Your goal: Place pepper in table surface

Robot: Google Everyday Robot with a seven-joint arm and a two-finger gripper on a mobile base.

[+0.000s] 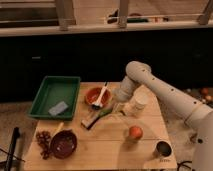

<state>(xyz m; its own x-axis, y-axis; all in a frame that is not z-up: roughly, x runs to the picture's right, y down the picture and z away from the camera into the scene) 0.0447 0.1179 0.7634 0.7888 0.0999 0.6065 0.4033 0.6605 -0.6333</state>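
Near the middle of the tabletop [107, 145], the gripper [118, 106] hangs at the end of the white arm, just beside a pale cup [137, 105] and in front of the orange bowl [97, 96] with its white utensil. Its fingers are drawn fully together, and from where I stand they seem to pinch one end of the pepper [103, 113], a slim dark green sliver stretching left from the gripper and reaching toward a small dark block [90, 120]; whether it rests on the wood I cannot tell. A pepper like that should be very light, smooth-skinned and a little springy, so it could swivel or slip if pinched at the tip; a hold nearer its thicker stem end looks safer. The green tray [55, 95], the dark bowl [64, 143], the orange fruit [135, 132] and a metal cup [163, 148] sit well apart.
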